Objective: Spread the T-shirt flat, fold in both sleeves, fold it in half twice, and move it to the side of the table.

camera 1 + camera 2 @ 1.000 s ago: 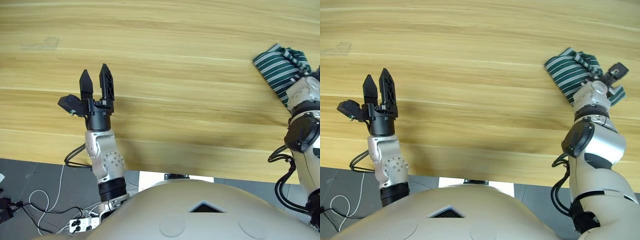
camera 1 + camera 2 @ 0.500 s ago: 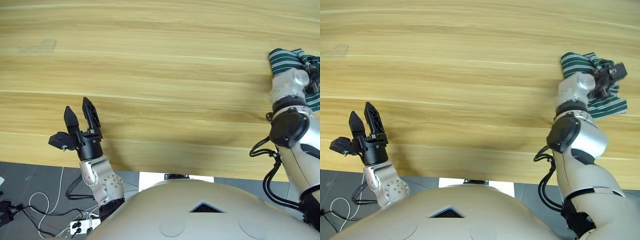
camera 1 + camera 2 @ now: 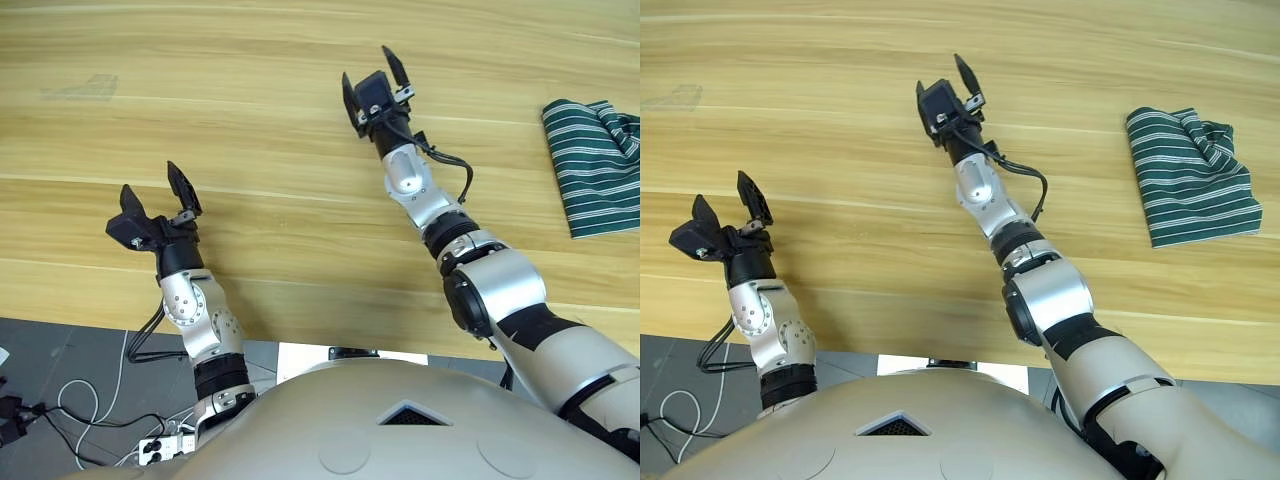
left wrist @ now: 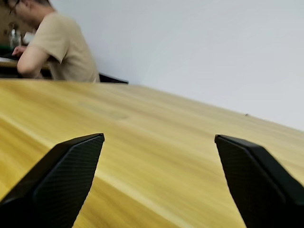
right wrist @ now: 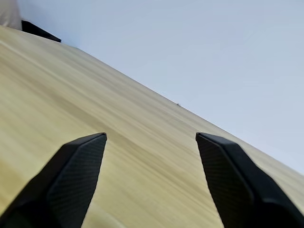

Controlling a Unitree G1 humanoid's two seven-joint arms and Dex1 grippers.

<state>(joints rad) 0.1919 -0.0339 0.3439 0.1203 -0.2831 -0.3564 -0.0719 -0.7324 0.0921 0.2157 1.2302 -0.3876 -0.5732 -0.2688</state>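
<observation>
The folded green-and-white striped T-shirt lies by itself at the right side of the wooden table, with one bunched corner at its far edge. My right gripper is open over the middle of the table, far to the left of the T-shirt, with nothing between its fingers. My left gripper is open near the table's front edge on the left, also holding nothing. In the left wrist view its fingers stand wide apart above bare wood.
The table's front edge runs just ahead of my body. Beyond it, at the lower left, is grey floor with cables. The T-shirt sits about a hand's width from the table's right side.
My right gripper let go of the T-shirt and swung left to the middle of the table. The T-shirt stays at the right. My left gripper stayed open near the front edge.
</observation>
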